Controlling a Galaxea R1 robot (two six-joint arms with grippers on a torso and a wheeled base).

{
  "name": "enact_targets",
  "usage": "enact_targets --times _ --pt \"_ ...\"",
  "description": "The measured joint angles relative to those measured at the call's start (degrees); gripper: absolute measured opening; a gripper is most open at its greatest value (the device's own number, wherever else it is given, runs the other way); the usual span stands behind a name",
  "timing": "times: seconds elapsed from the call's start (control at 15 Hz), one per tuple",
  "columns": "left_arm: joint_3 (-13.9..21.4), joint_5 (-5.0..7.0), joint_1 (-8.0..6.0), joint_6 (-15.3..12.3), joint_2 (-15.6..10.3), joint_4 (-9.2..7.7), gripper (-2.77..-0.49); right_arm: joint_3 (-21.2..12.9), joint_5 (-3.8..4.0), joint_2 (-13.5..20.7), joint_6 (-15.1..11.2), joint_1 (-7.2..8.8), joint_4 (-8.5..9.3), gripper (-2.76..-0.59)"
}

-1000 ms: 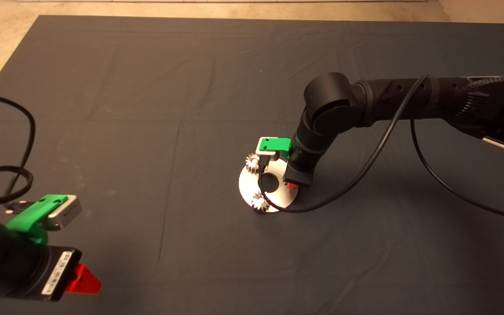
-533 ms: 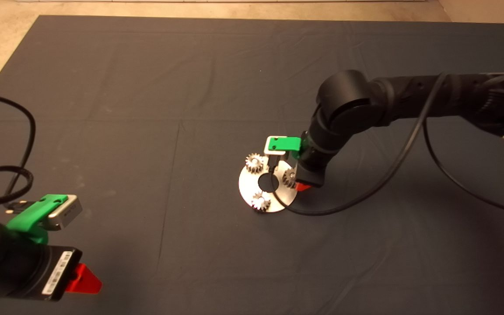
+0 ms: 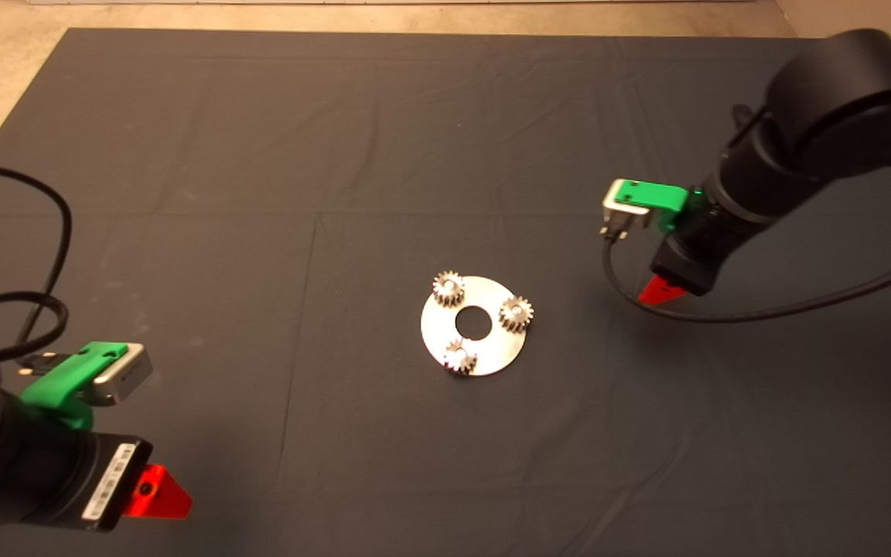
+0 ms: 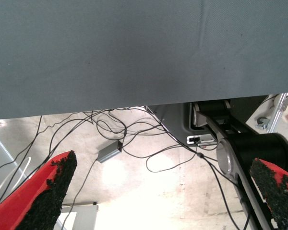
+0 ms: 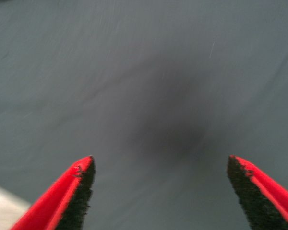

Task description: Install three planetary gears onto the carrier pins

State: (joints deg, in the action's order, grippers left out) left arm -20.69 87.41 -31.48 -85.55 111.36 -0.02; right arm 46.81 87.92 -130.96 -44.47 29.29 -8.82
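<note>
A shiny round disc (image 3: 492,352) with a centre hole lies on the middle of the dark mat. Three planetary gears sit on it: one at the far left (image 3: 448,288), one at the right (image 3: 516,314), one at the near edge (image 3: 461,357). Each gear covers its carrier pin, so the pins show only as bright spots in the bores. My right gripper (image 3: 660,292) hangs to the right of the disc, well apart from it, open and empty; the right wrist view shows its fingers (image 5: 77,194) spread over bare mat. My left gripper (image 3: 153,492) stays parked at the lower left, open.
A black cable (image 3: 762,313) loops from the right arm over the mat right of the disc. Another cable (image 3: 43,294) curls at the left edge. The left wrist view looks past the mat edge (image 4: 134,103) to floor cables and a robot base (image 4: 240,143).
My right gripper has let go of the third gear on the disc's right side and pulled away up and to the right. All three gears now stand uncovered. The left arm barely shifted.
</note>
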Motion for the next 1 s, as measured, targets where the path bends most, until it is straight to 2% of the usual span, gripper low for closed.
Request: enact_targets --times 0.07,0.13,0.2,0.27,0.33,0.47,0.6,0.8,1.0 --pt "0.1 0.05 0.00 0.0 0.8 0.00 -0.64 -4.0 -0.05 2.5 -4.8 0.61 1.44 -1.19" --pt "0.2 0.02 0.00 0.0 1.8 0.00 -0.59 -8.8 -0.19 5.3 -10.4 1.16 2.99 -1.18" --pt "0.3 0.00 0.00 0.0 2.9 0.02 -0.50 -12.5 -0.38 7.8 -14.1 1.35 4.65 -1.18" --pt "0.3 -0.06 0.00 0.0 3.4 0.02 -0.49 -16.7 -0.46 11.8 -18.5 1.37 7.37 -1.09" --pt "0.3 0.00 0.00 0.0 3.6 0.02 -0.49 -18.8 -0.21 15.3 -21.2 1.40 9.86 -1.03" --pt "0.3 -0.01 0.00 -0.2 4.0 0.02 -0.49 -20.6 0.37 19.0 -23.5 1.73 13.94 -1.02" --pt "0.3 -0.04 0.00 -0.2 4.4 0.02 -0.49 -21.6 0.11 19.4 -25.9 1.73 16.41 -0.89" --pt "0.3 0.00 0.00 -0.1 4.4 0.02 -0.49 -22.5 -0.21 19.7 -28.5 2.04 17.98 -0.82" --pt "0.3 -0.01 0.00 -0.2 4.3 0.02 -0.49 -23.0 -0.02 19.9 -29.3 2.04 19.20 -0.73"
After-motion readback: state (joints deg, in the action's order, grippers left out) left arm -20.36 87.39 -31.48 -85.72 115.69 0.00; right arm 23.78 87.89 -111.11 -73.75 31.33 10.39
